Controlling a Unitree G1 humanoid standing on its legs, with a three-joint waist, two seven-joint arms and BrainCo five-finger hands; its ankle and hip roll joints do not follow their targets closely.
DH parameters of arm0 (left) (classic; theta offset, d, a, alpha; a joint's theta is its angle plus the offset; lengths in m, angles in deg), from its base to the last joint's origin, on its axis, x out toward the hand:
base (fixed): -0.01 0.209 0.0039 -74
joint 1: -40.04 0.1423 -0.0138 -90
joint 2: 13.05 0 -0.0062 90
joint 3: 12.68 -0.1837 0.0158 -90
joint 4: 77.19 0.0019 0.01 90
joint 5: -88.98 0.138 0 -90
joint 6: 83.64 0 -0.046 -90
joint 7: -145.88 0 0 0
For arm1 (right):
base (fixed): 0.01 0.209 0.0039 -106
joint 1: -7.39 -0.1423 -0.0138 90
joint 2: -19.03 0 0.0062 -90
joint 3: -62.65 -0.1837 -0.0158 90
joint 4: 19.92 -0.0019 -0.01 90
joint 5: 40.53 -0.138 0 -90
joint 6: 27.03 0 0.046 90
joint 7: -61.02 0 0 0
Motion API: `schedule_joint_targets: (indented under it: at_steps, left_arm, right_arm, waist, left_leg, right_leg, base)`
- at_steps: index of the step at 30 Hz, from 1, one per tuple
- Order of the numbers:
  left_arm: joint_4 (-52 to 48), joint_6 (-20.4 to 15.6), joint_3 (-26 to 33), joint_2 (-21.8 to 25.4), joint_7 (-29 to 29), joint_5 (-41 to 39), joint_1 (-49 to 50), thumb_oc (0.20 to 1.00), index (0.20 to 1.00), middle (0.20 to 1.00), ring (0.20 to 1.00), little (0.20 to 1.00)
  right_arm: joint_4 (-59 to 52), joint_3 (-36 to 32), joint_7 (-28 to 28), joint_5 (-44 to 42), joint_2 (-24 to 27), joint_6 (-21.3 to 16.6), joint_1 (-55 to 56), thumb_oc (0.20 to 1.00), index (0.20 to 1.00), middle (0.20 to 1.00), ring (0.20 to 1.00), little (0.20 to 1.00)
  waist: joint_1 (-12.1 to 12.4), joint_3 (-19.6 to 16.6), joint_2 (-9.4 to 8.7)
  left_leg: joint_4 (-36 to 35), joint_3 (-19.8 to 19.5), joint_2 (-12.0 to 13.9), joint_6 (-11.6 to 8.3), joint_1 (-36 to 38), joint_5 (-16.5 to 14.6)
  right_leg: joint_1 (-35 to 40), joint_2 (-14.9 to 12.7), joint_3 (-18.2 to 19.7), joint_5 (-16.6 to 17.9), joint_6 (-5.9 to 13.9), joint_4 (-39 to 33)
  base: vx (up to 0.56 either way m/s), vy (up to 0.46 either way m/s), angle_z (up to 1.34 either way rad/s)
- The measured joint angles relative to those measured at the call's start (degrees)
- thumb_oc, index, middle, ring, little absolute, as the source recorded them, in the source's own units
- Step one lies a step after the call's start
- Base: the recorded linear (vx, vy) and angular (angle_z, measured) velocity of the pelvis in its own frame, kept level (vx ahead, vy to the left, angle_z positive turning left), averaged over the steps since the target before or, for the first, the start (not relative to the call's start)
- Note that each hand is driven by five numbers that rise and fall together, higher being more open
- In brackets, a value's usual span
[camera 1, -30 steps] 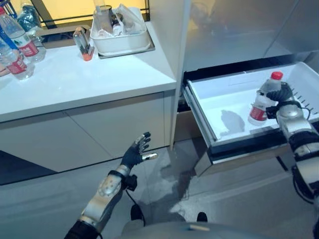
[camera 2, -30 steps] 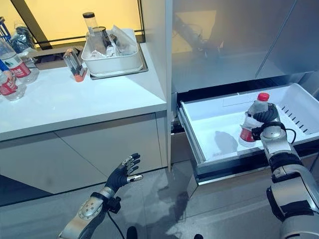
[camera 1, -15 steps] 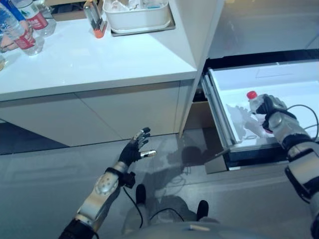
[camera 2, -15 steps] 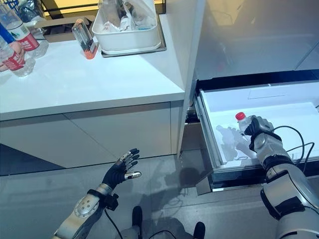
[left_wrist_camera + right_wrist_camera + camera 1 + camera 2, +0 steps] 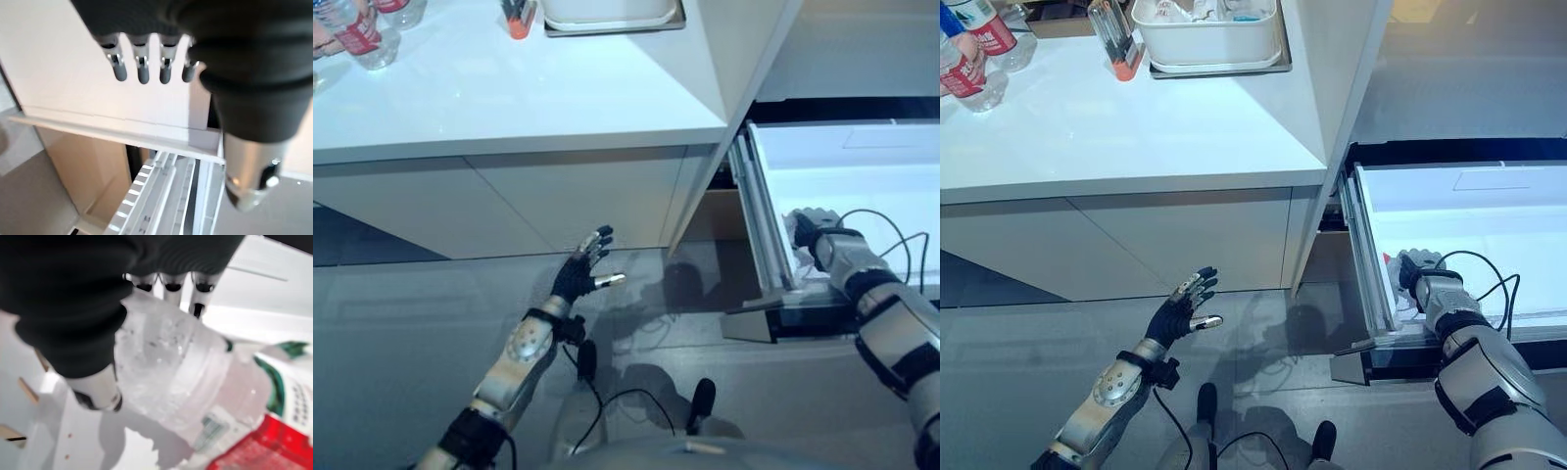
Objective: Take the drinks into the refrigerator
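The bottle (image 5: 186, 377), clear plastic with a red label, lies low in the open white drawer (image 5: 1489, 211) near its front left corner, held by the right hand (image 5: 1422, 284). In the right wrist view the fingers (image 5: 198, 296) curl over the top of the bottle and the thumb presses its side, so the hand is gripping it. From the head views only a bit of the bottle's red shows beside the hand, just inside the drawer's left wall.

The left hand (image 5: 579, 277) hangs well apart over the grey floor (image 5: 401, 333) in front of the cabinet, fingers (image 5: 142, 66) straight and spread, holding nothing.

On the white tabletop (image 5: 1136, 117), at its far left edge, stand more bottles (image 5: 964, 64) with red labels. A white tub (image 5: 1209, 39) sits at the back, with a small orange-based item (image 5: 1111, 39) just beside it.
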Motion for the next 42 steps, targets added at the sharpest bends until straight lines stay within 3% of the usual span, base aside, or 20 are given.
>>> schedule_joint_targets:
  at_steps: [8,9,11,14,16,21,27,29,33,34,36,37,39,42]
  left_arm:
    - [0.0,0.0,0.2,-0.4,1.6,0.4,-0.4,1.0,1.0,1.0,1.0,1.0]
    - [-0.1,-0.2,0.8,-0.4,1.6,1.0,-0.2,1.0,1.0,1.0,1.0,1.0]
    - [0.0,-0.3,1.7,-0.1,2.1,1.3,0.5,1.0,1.0,1.0,1.0,1.0]
    - [0.0,-1.0,2.9,0.1,2.3,1.6,1.2,1.0,1.0,1.0,1.0,1.0]
    - [-0.7,-1.2,3.9,1.0,2.3,1.7,2.2,1.0,1.0,1.0,1.0,1.0]
    - [-0.9,-1.2,6.2,2.3,1.9,2.1,3.4,1.0,1.0,1.0,1.0,1.0]
    - [-0.5,-1.1,7.3,1.8,-0.4,2.1,4.9,1.0,1.0,1.0,1.0,1.0]
    - [1.4,-0.9,7.7,1.0,-1.5,1.5,5.1,1.0,1.0,1.0,1.0,1.0]
    - [2.6,-0.9,8.2,0.6,-2.6,1.5,5.8,1.0,1.0,1.0,1.0,1.0]
    - [2.6,-0.9,8.5,0.7,-2.8,1.5,6.0,1.0,1.0,1.0,1.0,1.0]
    - [2.6,-1.0,8.8,1.6,-3.1,1.6,6.4,1.0,1.0,1.0,1.0,1.0]
    - [2.5,-1.0,8.9,2.1,-3.3,1.8,6.2,1.0,1.0,1.0,1.0,1.0]
    - [2.5,-1.1,8.9,2.8,-3.9,1.9,5.8,1.0,1.0,1.0,1.0,1.0]
    - [1.8,-1.1,7.4,4.4,-5.9,2.0,5.8,1.0,1.0,1.0,1.0,1.0]
  right_arm:
    - [-12.7,-6.4,-1.1,-9.8,1.2,-0.9,4.2,1.0,1.0,1.0,1.0,1.0]
    - [-21.8,-13.0,-1.7,-14.0,3.0,-0.9,8.5,1.0,1.0,1.0,1.0,1.0]
    - [-26.5,-17.0,-3.3,-18.1,3.5,-1.6,11.2,1.0,1.0,1.0,1.0,1.0]
    - [-37.8,-28.8,-5.7,-27.6,4.8,-3.6,19.1,1.0,1.0,1.0,1.0,1.0]
    - [-50.9,-40.3,-7.9,-33.3,1.9,-7.3,28.1,1.0,1.0,1.0,1.0,1.0]
    - [-58.9,-50.5,-10.2,-39.7,-3.1,-11.2,37.7,1.0,1.0,1.0,1.0,1.0]
    - [-56.1,-60.9,-13.3,-44.1,-6.6,-13.8,46.0,1.0,1.0,1.0,1.0,1.0]
    - [-52.3,-62.8,-13.5,-45.3,-5.2,-15.9,47.6,1.0,1.0,1.0,1.0,1.0]
    - [-39.5,-66.3,-14.5,-48.2,-4.8,-13.8,51.1,1.0,1.0,1.0,1.0,1.0]
    - [-37.1,-67.0,-14.6,-48.6,-4.9,-13.4,50.9,1.0,1.0,1.0,1.0,1.0]
    - [-33.0,-67.9,-15.3,-50.8,-5.0,-12.5,53.4,1.0,1.0,1.0,1.0,1.0]
    - [-31.4,-68.4,-15.3,-51.4,-5.1,-12.9,55.0,1.0,1.0,1.0,1.0,1.0]
    - [-27.3,-69.4,-15.3,-52.5,-5.0,-13.0,54.7,1.0,1.0,1.0,1.0,1.0]
    - [-22.1,-69.8,-15.2,-55.1,-4.6,-12.8,56.3,1.0,1.0,1.0,1.0,1.0]
  waist:
    - [-1.4,0.0,0.06]
    - [-1.1,0.2,0.29]
    - [-1.4,0.2,0.33]
    - [-2.0,0.3,0.28]
    - [-2.2,0.4,0.48]
    - [-4.7,0.5,-0.01]
    - [-8.0,0.2,-0.53]
    - [-10.2,-0.1,-0.69]
    - [-13.0,-0.9,-0.63]
    - [-12.5,-1.0,-0.48]
    - [-13.2,-1.6,0.29]
    - [-14.8,-1.9,0.72]
    - [-14.2,-2.2,1.05]
    - [-15.7,-3.3,2.34]
  left_leg:
    - [0.0,-0.3,0.0,-0.05,0.1,0.2]
    - [0.0,-0.8,-0.2,-0.05,-0.1,0.2]
    - [0.0,-0.8,-0.3,-0.03,0.2,0.2]
    - [0.0,-0.8,-0.4,-0.03,0.4,0.2]
    - [0.0,-0.7,-0.6,0.0,1.0,0.1]
    - [0.0,0.9,-0.9,0.29,2.2,-0.2]
    - [-0.1,4.6,-0.6,0.46,3.6,-0.4]
    - [-0.1,5.7,-0.6,0.42,4.2,-0.6]
    - [0.0,7.2,-0.4,0.38,4.3,-0.6]
    - [0.0,7.2,-0.4,0.38,4.4,-0.7]
    - [-0.1,7.4,-0.4,0.27,5.3,-1.2]
    - [-0.1,7.9,-0.3,0.29,5.6,-1.2]
    - [-0.2,8.7,-0.2,0.33,6.2,-1.5]
    - [-0.4,9.7,0.1,0.44,6.2,-1.9]
  right_leg:
    - [0.3,0.0,-0.1,0.0,0.0,0.0]
    - [0.5,-0.1,-0.4,-0.1,0.03,0.0]
    - [0.7,-0.2,-0.5,-0.1,0.04,0.0]
    - [0.9,-0.3,-0.6,-0.1,0.03,0.0]
    - [1.8,-0.5,-0.6,-0.1,0.02,0.0]
    - [2.2,-0.9,0.2,-0.2,0.19,0.0]
    - [0.9,-1.1,5.1,0.3,0.53,0.0]
    - [0.4,-1.1,6.8,0.8,0.58,0.0]
    - [-0.5,-1.0,8.3,1.2,0.5,0.0]
    - [-0.6,-1.0,8.7,1.2,0.51,0.0]
    - [-0.4,-1.0,9.7,1.4,0.58,0.0]
    - [-0.6,-1.0,10.3,1.5,0.58,0.0]
    - [-0.6,-0.9,11.1,1.7,0.55,0.0]
    - [-1.5,-0.8,12.2,1.9,0.49,-0.3]
  base:
    - [0.0,-0.002,0.01]
    - [-0.01,-0.009,0.11]
    - [0.0,-0.007,0.05]
    - [0.01,-0.01,0.05]
    - [0.02,-0.013,0.05]
    - [0.0,-0.002,-0.09]
    - [-0.01,-0.007,-0.31]
    - [-0.02,-0.036,-0.35]
    - [-0.01,-0.02,-0.21]
    - [0.01,-0.005,-0.28]
    - [0.0,0.003,-0.25]
    - [-0.01,0.003,-0.2]
    - [-0.01,-0.002,-0.22]
    - [0.0,0.001,-0.18]
